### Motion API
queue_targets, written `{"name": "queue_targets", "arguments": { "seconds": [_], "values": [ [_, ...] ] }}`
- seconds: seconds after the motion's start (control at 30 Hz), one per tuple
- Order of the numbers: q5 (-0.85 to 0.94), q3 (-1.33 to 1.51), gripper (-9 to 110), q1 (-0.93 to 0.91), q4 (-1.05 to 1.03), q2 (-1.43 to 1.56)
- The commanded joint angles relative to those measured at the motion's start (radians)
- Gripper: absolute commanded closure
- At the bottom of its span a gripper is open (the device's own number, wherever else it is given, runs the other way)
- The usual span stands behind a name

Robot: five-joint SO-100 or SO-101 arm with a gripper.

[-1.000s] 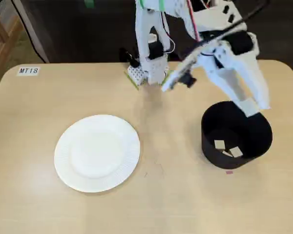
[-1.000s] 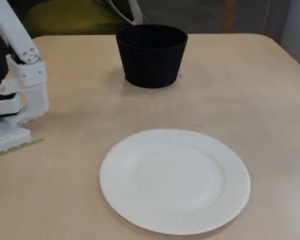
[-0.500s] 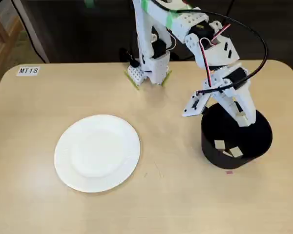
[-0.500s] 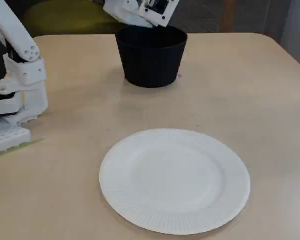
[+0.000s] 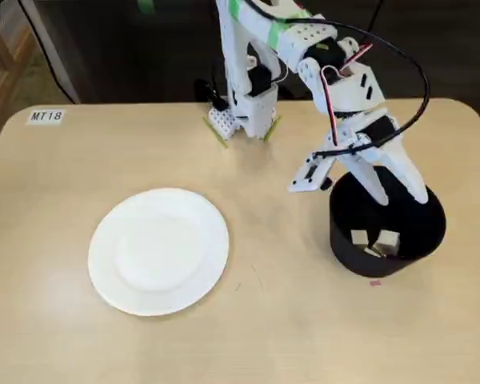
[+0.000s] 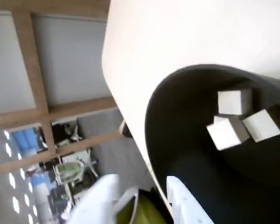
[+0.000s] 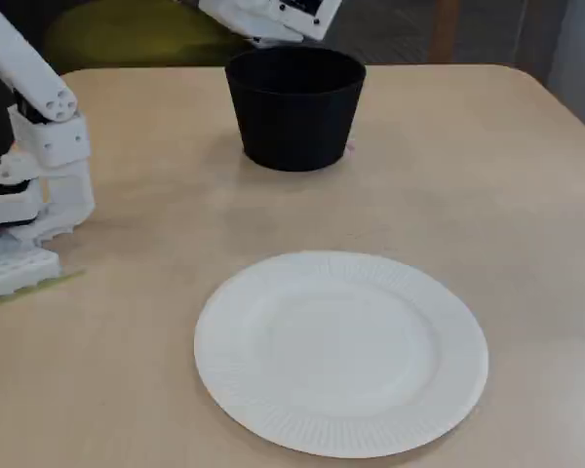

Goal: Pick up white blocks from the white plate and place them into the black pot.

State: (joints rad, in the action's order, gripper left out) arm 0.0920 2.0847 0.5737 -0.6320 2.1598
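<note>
The black pot (image 5: 344, 240) stands at the right of the table in a fixed view, with four white blocks (image 5: 388, 238) on its floor. My gripper (image 5: 402, 200) hangs over the pot's mouth, jaws spread and nothing between them. In the wrist view the blocks (image 6: 234, 101) lie clustered inside the pot (image 6: 177, 121), and the gripper (image 6: 140, 183) enters from the bottom edge, open. The white plate (image 5: 158, 252) lies bare at the left. From the low fixed view the plate (image 7: 341, 351) is in front and the pot (image 7: 294, 107) behind it; its inside is hidden there.
The arm's white base (image 5: 244, 116) stands at the table's back edge, and it shows at the left (image 7: 29, 195) in the low fixed view. A label reading MT18 (image 5: 46, 116) is stuck at the back left corner. A tiny pink mark (image 5: 375, 282) lies before the pot.
The gripper swung over the pot carrying a white block, then its jaws opened. That block now lies in the pot beside the three that were there.
</note>
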Motion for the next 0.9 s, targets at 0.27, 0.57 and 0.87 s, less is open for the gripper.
{"name": "queue_targets", "arguments": {
  "seconds": [0.27,0.57,0.87],
  "values": [
    [-0.006,-0.321,104,-0.522,-0.692,0.499],
    [-0.017,0.359,104,-0.523,-0.730,1.072],
    [-0.011,0.712,104,-0.494,-0.537,1.092]
  ]
}}
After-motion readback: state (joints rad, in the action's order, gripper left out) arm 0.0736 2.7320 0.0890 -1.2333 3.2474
